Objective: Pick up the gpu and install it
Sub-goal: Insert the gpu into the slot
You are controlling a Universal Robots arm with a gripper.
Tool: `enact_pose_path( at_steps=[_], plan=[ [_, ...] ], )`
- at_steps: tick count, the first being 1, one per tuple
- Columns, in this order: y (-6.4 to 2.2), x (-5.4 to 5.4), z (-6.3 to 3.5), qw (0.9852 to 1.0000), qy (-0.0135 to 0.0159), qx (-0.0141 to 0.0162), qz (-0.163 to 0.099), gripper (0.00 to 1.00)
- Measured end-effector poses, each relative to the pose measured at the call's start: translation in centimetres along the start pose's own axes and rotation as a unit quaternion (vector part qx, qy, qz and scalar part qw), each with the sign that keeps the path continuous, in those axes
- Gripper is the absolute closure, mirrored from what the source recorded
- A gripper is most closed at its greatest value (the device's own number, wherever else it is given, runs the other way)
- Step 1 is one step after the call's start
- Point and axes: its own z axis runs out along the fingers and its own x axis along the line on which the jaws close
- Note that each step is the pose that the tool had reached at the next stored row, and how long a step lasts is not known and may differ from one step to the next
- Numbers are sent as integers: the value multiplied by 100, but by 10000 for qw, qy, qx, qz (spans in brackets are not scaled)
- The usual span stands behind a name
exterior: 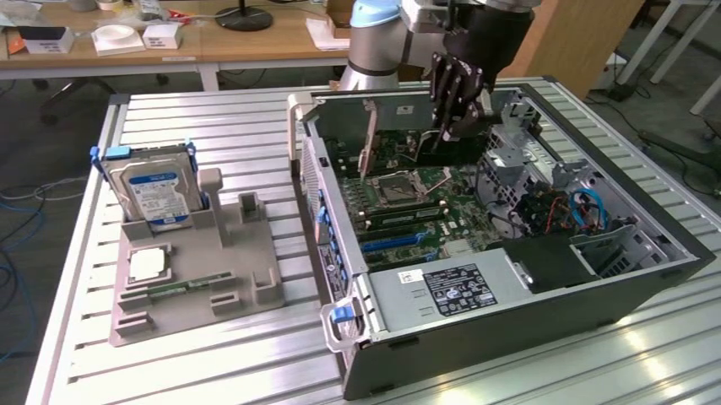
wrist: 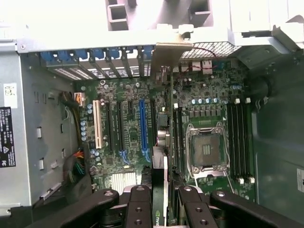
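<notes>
Dark gpu (wrist: 160, 187) stands edge-on, clamped between the jaws, over the motherboard (wrist: 110, 164) inside the case (exterior: 507, 337).

Downward end effector (exterior: 451, 131), fingers (wrist: 140, 202) close together

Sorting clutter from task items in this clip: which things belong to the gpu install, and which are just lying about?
Job: gpu, held by the gripper; computer case; motherboard.
Lying about: hard drive; memory stick; grey holder.
</notes>
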Motion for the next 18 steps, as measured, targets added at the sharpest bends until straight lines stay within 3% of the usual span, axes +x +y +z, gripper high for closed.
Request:
enact_pose_path(
  at_steps=[4, 11, 16, 18],
  plan=[
    [-13, 1, 48, 9998, 10, -6, -182, 74],
    [-25, 26, 130, 9997, 29, -8, -233, 74],
    [-20, 40, 146, 9997, 110, -3, -229, 74],
    [-13, 41, 157, 9997, 121, -2, -228, 74]
  ],
)
